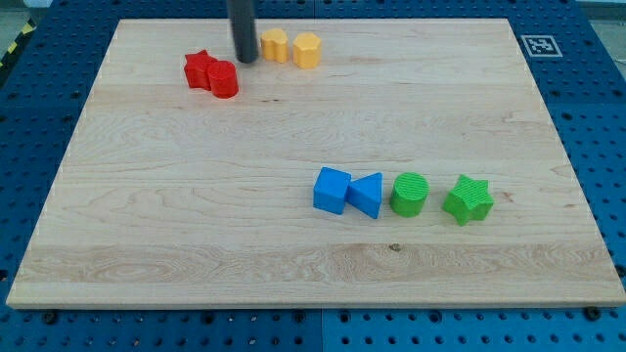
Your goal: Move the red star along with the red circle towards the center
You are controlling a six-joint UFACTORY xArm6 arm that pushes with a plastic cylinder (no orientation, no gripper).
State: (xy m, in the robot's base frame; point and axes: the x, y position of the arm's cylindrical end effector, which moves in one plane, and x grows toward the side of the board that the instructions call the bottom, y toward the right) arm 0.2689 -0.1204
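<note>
Nearest the camera, far below the tip, stand the blue cube, blue triangle, green circle and green star. The red star and red circle touch each other just left of the tip; it is a bare rod, nothing opens or closes. To push well, it should probably go behind the pair, on the top-left side, then press both toward the center together.

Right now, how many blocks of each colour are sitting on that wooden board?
Red: 2, the red star and the red circle.
Yellow: 2, two yellow blocks.
Blue: 2, a blue cube and a blue triangle.
Green: 2, a green circle and a green star.
Total: 8.
</note>
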